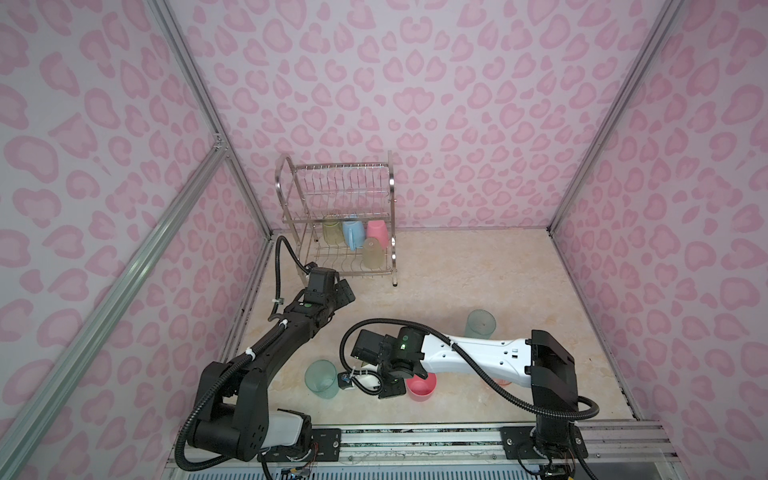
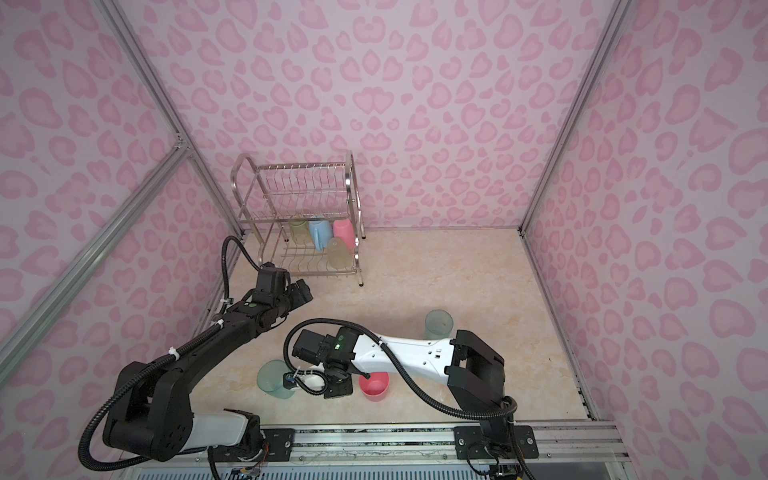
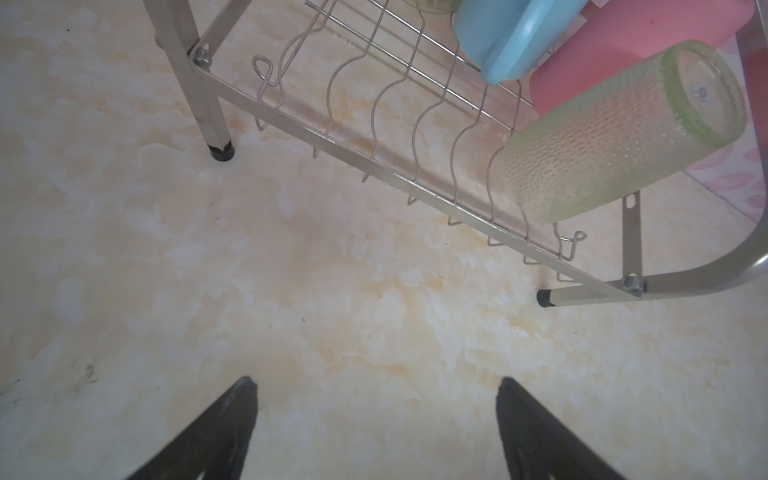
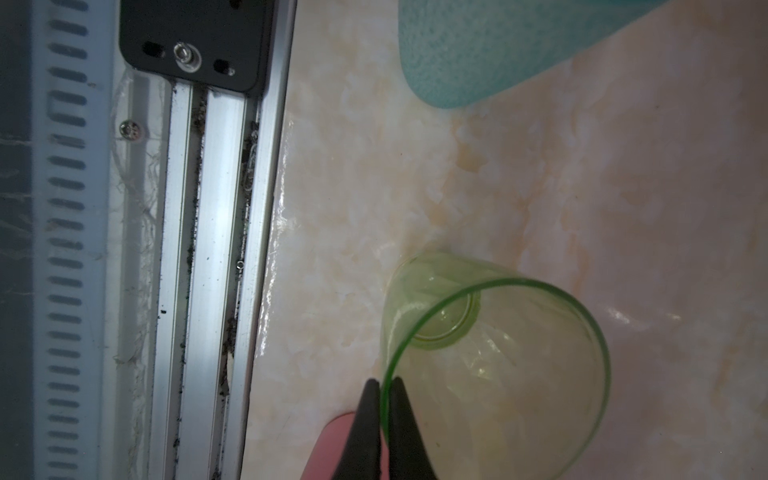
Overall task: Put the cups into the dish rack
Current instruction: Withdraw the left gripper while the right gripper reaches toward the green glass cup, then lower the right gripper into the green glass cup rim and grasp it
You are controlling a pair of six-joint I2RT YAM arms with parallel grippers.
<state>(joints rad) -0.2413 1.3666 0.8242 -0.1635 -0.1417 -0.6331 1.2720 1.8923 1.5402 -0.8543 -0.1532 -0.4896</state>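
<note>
Near seven o'clock on the bench [image 1: 457,270], pinched narrow on the rim of the upright green cup [image 4: 498,374] with the right end effector [image 4: 384,386]: pick-up step, seemingly. Next, calls for a steady lift on that thin rim, then a carry to the dish rack [image 1: 391,195] at eleven o'clock. Hovering wide and empty by its front with the left end effector [image 3: 376,415].
</note>
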